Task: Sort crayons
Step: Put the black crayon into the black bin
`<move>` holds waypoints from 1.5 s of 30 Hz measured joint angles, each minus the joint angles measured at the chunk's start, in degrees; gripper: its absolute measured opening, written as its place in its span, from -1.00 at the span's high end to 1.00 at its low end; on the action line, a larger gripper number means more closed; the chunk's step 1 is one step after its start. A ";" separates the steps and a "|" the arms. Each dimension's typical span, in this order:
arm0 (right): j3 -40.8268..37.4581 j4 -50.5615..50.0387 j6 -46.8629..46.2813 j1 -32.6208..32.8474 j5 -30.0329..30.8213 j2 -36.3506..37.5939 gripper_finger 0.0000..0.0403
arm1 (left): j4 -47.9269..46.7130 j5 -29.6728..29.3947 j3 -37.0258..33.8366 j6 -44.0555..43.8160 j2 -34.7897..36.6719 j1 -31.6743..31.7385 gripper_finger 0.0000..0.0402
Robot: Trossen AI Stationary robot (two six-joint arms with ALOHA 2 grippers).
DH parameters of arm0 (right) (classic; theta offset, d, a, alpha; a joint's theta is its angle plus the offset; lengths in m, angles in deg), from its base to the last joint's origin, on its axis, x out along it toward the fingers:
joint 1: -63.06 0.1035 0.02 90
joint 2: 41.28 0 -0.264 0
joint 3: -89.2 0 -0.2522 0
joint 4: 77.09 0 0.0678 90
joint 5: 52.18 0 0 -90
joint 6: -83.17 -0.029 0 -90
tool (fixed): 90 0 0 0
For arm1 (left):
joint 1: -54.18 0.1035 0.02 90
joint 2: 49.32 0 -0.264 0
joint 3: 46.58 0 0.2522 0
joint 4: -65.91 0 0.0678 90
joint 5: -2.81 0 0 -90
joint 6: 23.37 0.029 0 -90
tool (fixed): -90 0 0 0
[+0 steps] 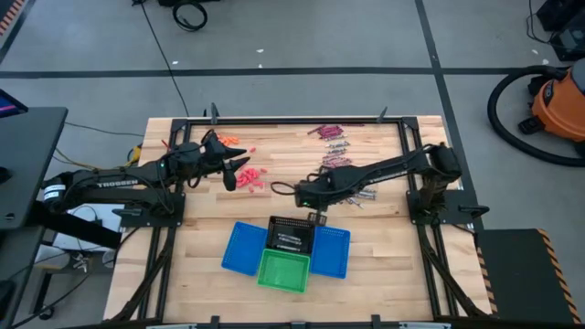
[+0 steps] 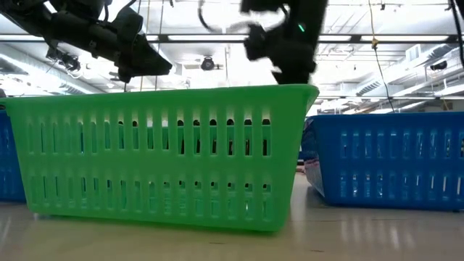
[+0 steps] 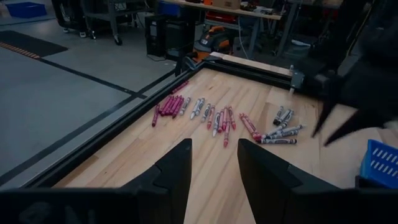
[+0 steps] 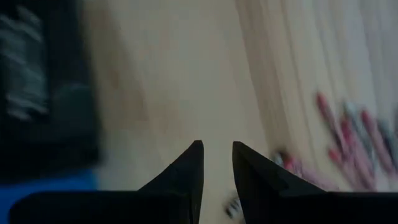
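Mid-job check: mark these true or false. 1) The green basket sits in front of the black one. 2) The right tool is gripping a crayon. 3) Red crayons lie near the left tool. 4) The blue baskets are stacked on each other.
1) True: the green basket sits directly in front of the black basket.
2) False: the right tool is open with nothing between its fingers.
3) True: red crayons lie beside the left tool.
4) False: the blue baskets flank the black one, one each side.

Small thin wax crayons (image 1: 334, 146), maroon, silvery-grey and reddish, lie flat in loose clusters near the worktop's far edge, with orange-red ones (image 1: 250, 176) scattered toward its left side.
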 joint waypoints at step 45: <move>-30.26 -3.40 3.73 -19.52 -9.42 10.46 0.55 | 1.82 0.11 0.02 9.07 0.02 0.11 0.30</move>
